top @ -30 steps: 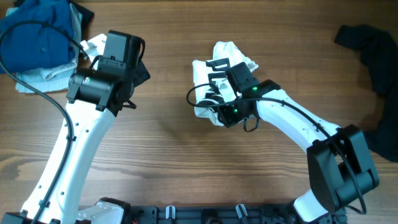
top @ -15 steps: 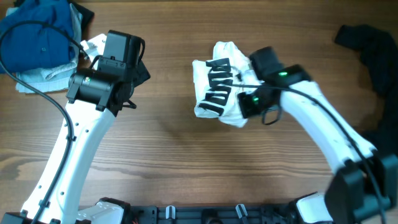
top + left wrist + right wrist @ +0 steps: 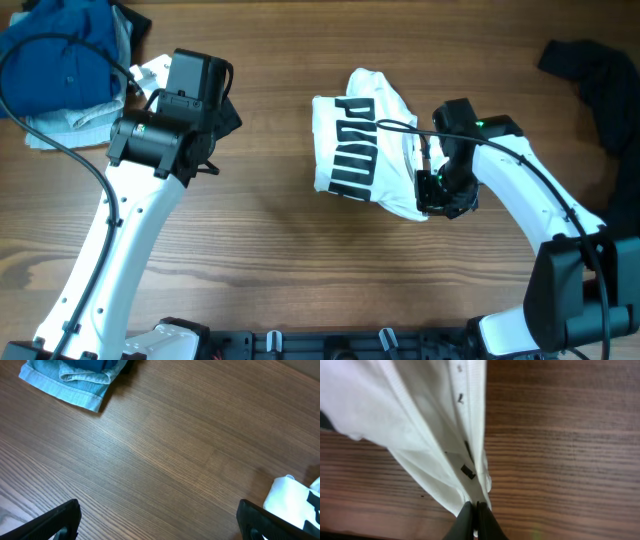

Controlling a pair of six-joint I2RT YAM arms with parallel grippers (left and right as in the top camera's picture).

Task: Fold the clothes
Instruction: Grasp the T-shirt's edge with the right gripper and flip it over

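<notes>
The white T-shirt (image 3: 362, 150) with bold black lettering lies bunched in the middle of the table, lettering up. My right gripper (image 3: 434, 196) is at its right edge, shut on a pinch of the white fabric (image 3: 474, 510). From there the T-shirt (image 3: 425, 420) spreads up and to the left in the right wrist view. The left gripper (image 3: 157, 522) stands open over bare wood, both fingertips (image 3: 60, 519) apart, nothing between them. A corner of the T-shirt (image 3: 295, 500) shows at that view's right edge. A black garment (image 3: 600, 90) lies at the far right.
A pile of blue clothes (image 3: 60, 60) sits at the back left corner, next to the left arm (image 3: 165, 140); its denim edge (image 3: 75, 382) shows in the left wrist view. Bare wooden table (image 3: 270, 230) lies between the two arms.
My right gripper has shut on the T-shirt's edge and moved right, drawing the shirt out so the lettering shows. The left arm has not moved.
</notes>
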